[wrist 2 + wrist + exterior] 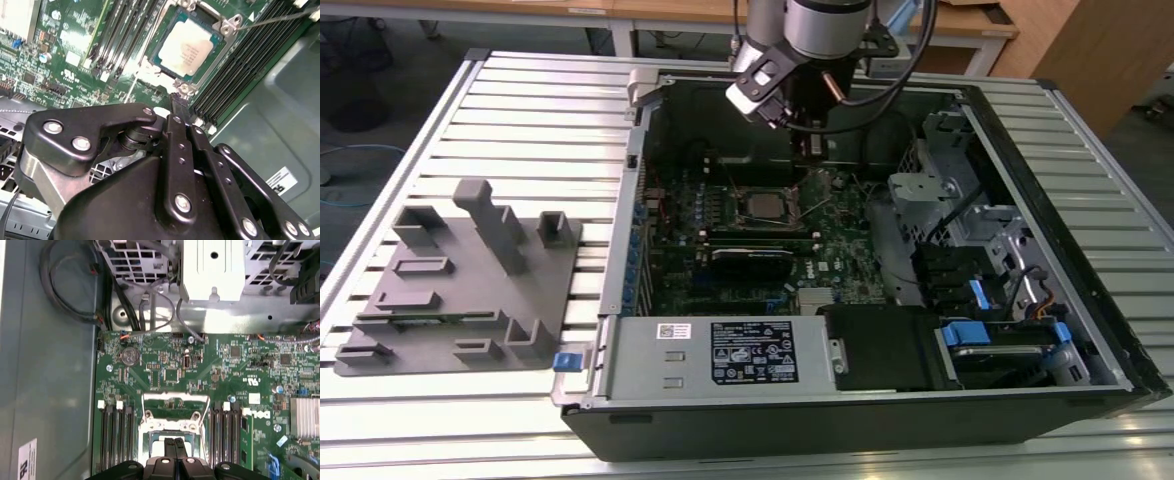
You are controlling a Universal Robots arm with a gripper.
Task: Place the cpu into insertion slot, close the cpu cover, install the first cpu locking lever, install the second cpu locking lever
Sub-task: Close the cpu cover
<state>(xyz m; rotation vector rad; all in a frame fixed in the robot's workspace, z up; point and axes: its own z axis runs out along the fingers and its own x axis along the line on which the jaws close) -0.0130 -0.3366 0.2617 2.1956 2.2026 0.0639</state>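
1. Ribbed aluminium table [520, 110]: carries the whole job.
2. Black open computer tower [854, 430]: lies on its side with the interior facing up.
3. Green motherboard [165, 365]: rows of memory slots flank the socket on both sides.
4. Black linkage gripper [178, 100]: I see its two fingers pressed together with nothing between them. The tip hangs just beside the socket's near edge, and I cannot tell whether it touches.
5. Thin silvery metal cpu cover with a square window [175, 396]: the first wrist view suggests it is raised beyond the socket. The exterior view reads flatter, so I cannot settle which.
6. Square metal-rimmed insertion slot [769, 224]: sits mid-board.
7. Flat silvery-grey square cpu [187, 48]: already lies seated inside the slot.
8. Thin steel wire lever [280, 17]: angles away from the socket and looks unlatched.

Step in hand, by my judgement: placing is done and I am on the cover. It calls for a light press on the frame's edge with the closed fingertips, kept off the chip's top and clear of the loose lever.

Obscured: the gripper's own linkage hides the socket's near edge. A second lever shows as only faint lines in the exterior view.
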